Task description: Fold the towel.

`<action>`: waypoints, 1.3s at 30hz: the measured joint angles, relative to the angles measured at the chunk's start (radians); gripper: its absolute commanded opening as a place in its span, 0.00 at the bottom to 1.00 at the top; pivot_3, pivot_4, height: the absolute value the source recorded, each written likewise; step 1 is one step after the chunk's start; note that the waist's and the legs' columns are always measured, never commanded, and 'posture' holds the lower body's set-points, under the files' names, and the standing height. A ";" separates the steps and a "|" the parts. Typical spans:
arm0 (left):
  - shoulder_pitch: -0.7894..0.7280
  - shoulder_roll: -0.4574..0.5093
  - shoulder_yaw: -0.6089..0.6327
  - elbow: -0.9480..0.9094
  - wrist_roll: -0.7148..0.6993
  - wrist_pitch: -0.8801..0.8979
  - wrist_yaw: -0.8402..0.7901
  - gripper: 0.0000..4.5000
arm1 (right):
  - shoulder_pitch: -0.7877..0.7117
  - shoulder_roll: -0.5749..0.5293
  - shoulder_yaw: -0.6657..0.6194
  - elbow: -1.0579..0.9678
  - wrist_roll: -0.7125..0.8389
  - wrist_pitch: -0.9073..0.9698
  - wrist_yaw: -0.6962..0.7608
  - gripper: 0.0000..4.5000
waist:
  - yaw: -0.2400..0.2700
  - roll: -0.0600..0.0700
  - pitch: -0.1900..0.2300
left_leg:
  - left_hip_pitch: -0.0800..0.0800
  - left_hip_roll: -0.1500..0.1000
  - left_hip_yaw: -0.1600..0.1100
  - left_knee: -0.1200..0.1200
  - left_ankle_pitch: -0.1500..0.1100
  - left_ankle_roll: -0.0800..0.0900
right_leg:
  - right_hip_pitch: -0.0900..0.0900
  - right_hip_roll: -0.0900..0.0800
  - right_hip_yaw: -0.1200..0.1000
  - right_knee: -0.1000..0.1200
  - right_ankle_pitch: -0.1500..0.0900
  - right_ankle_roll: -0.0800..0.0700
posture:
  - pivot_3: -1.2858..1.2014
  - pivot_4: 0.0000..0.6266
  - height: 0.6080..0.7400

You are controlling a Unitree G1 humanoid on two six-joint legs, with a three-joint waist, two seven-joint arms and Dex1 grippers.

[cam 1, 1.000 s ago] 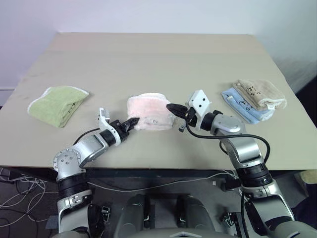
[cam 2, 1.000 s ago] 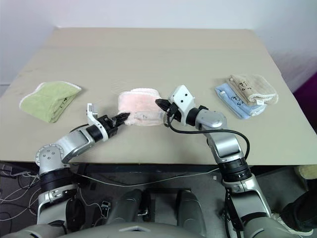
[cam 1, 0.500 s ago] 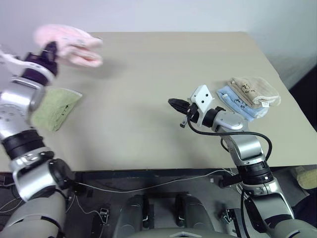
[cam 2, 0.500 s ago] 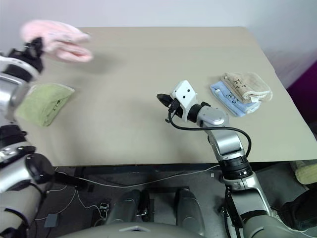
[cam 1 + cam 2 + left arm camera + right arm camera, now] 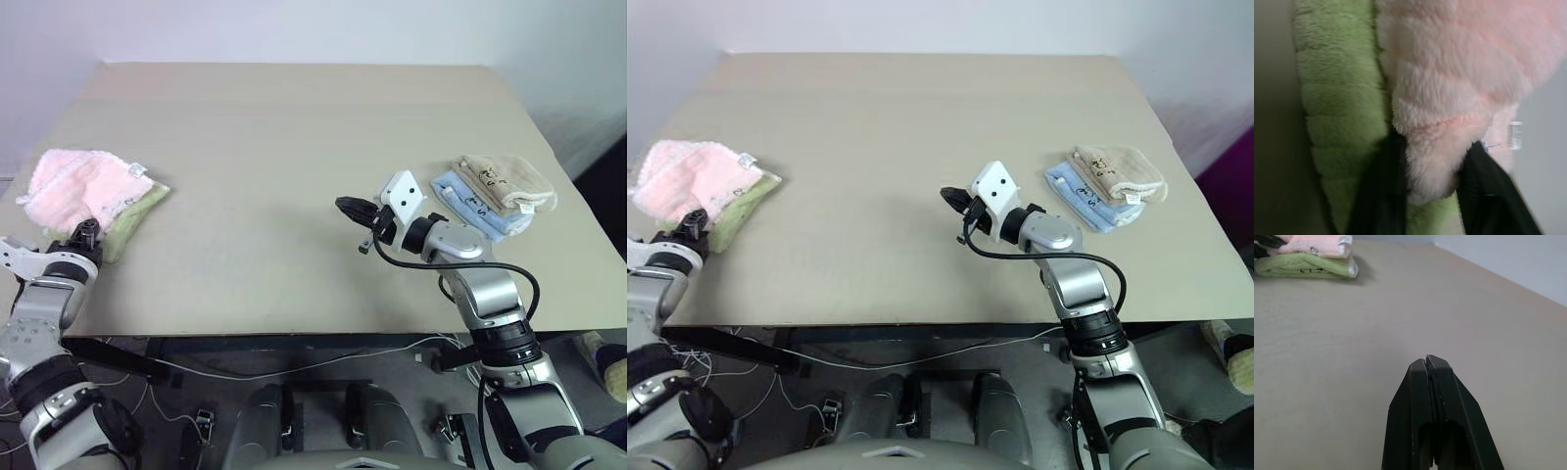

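Towel: folded pale pink terry-cloth towel (image 5: 76,186) lying atop light green folded towel (image 5: 133,216) at table (image 5: 294,147) left edge | left gripper (image 5: 1432,183) straddling its fold, fingers parted | right gripper (image 5: 1425,363) hovering mid-table, fingers pressed together

Your pale pink terry towel (image 5: 71,186) lies folded into a soft bundle, its small white tag showing at one edge. Its near fold sits between the left gripper (image 5: 1432,191)'s parted jaws, far from the right gripper's.
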 measured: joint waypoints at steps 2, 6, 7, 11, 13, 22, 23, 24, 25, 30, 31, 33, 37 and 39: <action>0.016 -0.024 0.010 -0.033 -0.028 0.000 0.015 0.67 | -0.006 0.003 0.002 0.011 0.000 -0.007 0.007 0.00 | 0.000 0.000 0.000 | 0.000 0.000 0.000 0.000 0.000 0.000 | 0.000 0.000 0.000 0.000 0.000 0.000 | 0.52 0.24 1.00; 0.049 -0.040 0.022 -0.087 -0.080 0.000 0.037 0.99 | -0.023 0.013 0.012 0.033 0.000 -0.008 0.017 0.00 | 0.000 0.000 0.000 | 0.000 0.000 0.000 0.000 0.000 0.000 | 0.000 0.000 0.000 0.000 0.000 0.000 | 0.52 0.24 1.00; 0.053 -0.040 0.026 -0.098 -0.089 0.000 0.040 0.99 | -0.024 0.015 0.014 0.035 0.000 -0.008 0.017 0.00 | 0.000 0.000 0.000 | 0.000 0.000 0.000 0.000 0.000 0.000 | 0.000 0.000 0.000 0.000 0.000 0.000 | 0.52 0.24 1.00; 0.110 -0.040 0.030 -0.161 -0.121 0.009 0.043 0.99 | -0.025 0.026 0.024 0.037 -0.002 -0.009 0.017 0.00 | -0.002 0.000 0.000 | 0.000 0.000 0.000 0.000 0.000 0.000 | -0.001 0.000 0.000 0.000 0.000 0.000 | 0.52 0.24 1.00; 0.161 -0.041 0.014 -0.212 -0.132 0.029 0.043 0.99 | -0.026 0.028 0.025 0.039 -0.002 -0.009 0.017 0.00 | -0.001 0.000 0.000 | 0.000 0.000 0.000 -0.001 0.000 0.000 | -0.001 -0.001 0.001 0.000 0.000 -0.001 | 0.52 0.24 1.00; 0.225 -0.008 -0.385 -0.483 0.092 0.072 -0.046 0.99 | -0.049 0.039 0.023 0.086 -0.010 -0.032 0.000 0.00 | 0.003 0.000 0.000 | -0.003 -0.001 0.000 -0.001 0.000 0.000 | -0.004 -0.001 0.001 -0.001 -0.001 -0.005 | 0.52 0.24 1.00; 0.210 0.032 -0.475 -0.508 0.185 0.046 -0.091 0.99 | -0.051 0.040 0.020 0.092 -0.011 -0.036 -0.008 0.00 | 0.002 0.001 0.000 | -0.005 -0.001 0.000 -0.001 0.000 0.000 | -0.006 -0.001 0.001 0.000 -0.001 -0.005 | 0.52 0.24 1.00; 0.187 0.065 -0.553 -0.516 0.274 0.011 -0.139 0.99 | -0.053 0.040 0.016 0.102 -0.016 -0.039 -0.018 0.00 | 0.001 0.001 0.000 | -0.006 0.000 0.001 -0.001 0.000 -0.001 | -0.008 0.000 0.001 0.000 0.000 -0.005 | 0.52 0.24 1.00; 0.161 0.089 -0.625 -0.514 0.369 -0.036 -0.187 0.99 | -0.054 0.039 0.012 0.112 -0.020 -0.044 -0.028 0.00 | 0.000 0.002 -0.001 | -0.007 0.000 0.003 -0.002 0.001 -0.001 | -0.010 0.000 0.002 0.000 0.000 -0.006 | 0.52 0.24 1.00; 0.062 0.156 -0.876 -0.411 0.728 -0.269 -0.371 0.99 | -0.053 0.034 -0.019 0.148 -0.047 -0.045 -0.090 0.00 | -0.003 0.002 0.000 | -0.008 0.001 0.006 -0.003 0.001 -0.001 | -0.012 0.002 0.003 0.000 0.001 -0.003 | 0.52 0.24 1.00; 0.043 0.143 -0.896 -0.374 0.762 -0.305 -0.402 0.99 | -0.050 0.028 -0.027 0.148 -0.048 -0.047 -0.098 0.00 | -0.002 0.003 0.000 | -0.008 0.001 0.006 -0.003 0.001 -0.001 | -0.012 0.002 0.003 0.000 0.001 -0.003 | 0.52 0.24 1.00; 0.017 0.106 -0.907 -0.322 0.796 -0.357 -0.448 0.99 | -0.041 0.019 -0.043 0.146 -0.049 -0.049 -0.111 0.00 | 0.000 0.003 0.000 | -0.008 0.001 0.006 -0.003 0.001 0.000 | -0.012 0.002 0.003 0.000 0.001 -0.002 | 0.52 0.24 1.00; -0.005 0.090 -0.902 -0.241 0.849 -0.423 -0.506 0.99 | 0.012 0.005 -0.075 0.131 -0.051 -0.047 -0.146 0.00 | 0.001 0.003 0.000 | -0.008 0.001 0.006 -0.002 0.003 0.002 | -0.012 0.003 0.003 0.000 0.001 -0.002 | 0.52 0.24 1.00; -0.005 0.090 -0.898 -0.203 0.866 -0.436 -0.527 0.99 | 0.031 0.004 -0.085 0.118 -0.052 -0.045 -0.161 0.00 | 0.000 0.003 0.000 | -0.008 0.001 0.006 -0.002 0.003 0.002 | -0.012 0.005 0.003 0.001 0.001 -0.002 | 0.52 0.24 1.00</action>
